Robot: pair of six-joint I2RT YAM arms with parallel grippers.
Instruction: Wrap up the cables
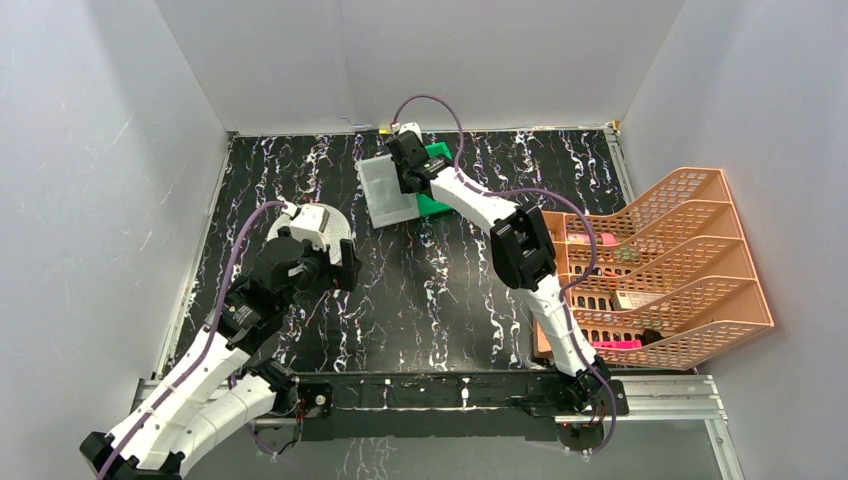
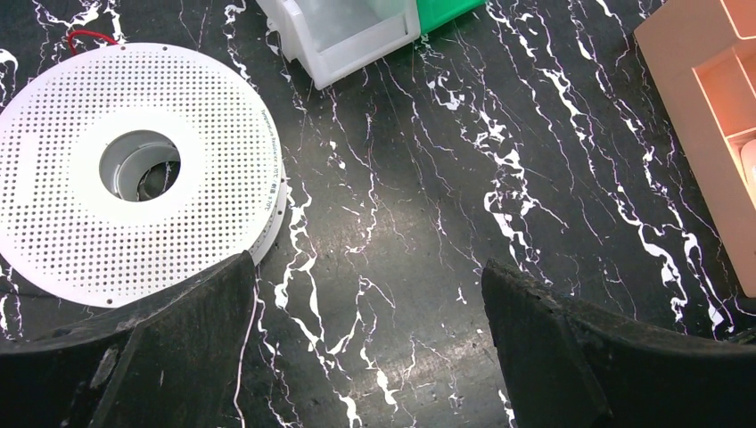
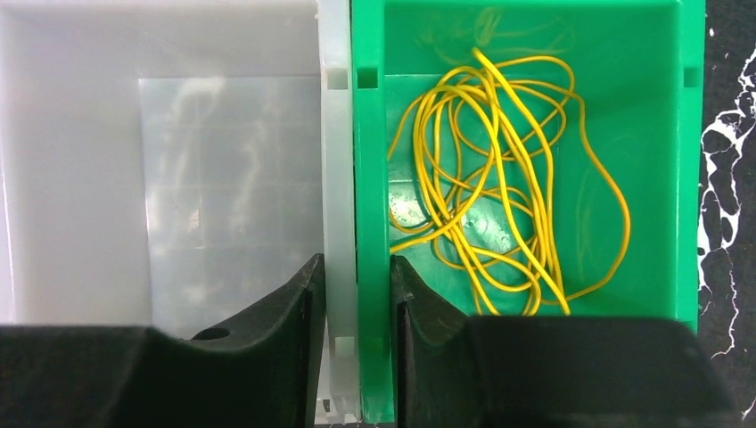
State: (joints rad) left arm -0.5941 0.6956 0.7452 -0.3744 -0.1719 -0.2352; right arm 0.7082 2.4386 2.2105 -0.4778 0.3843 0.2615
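The yellow cables (image 3: 481, 178) lie in a loose tangle inside the green bin (image 3: 679, 178). An empty white bin (image 3: 71, 178) stands against its left side. My right gripper (image 3: 357, 285) is shut on the two adjoining bin walls, one finger in each bin; it sits at the back of the table in the top view (image 1: 408, 160). The white perforated spool (image 2: 223, 160) lies flat on the table at the left (image 1: 335, 225). My left gripper (image 2: 370, 294) is open and empty, hovering over bare table just right of the spool.
An orange stacked file tray (image 1: 680, 260) with small items fills the right side and also shows in the left wrist view (image 2: 686, 80). A red wire (image 2: 89, 37) peeks out behind the spool. Grey walls enclose the black marbled table (image 1: 440, 300).
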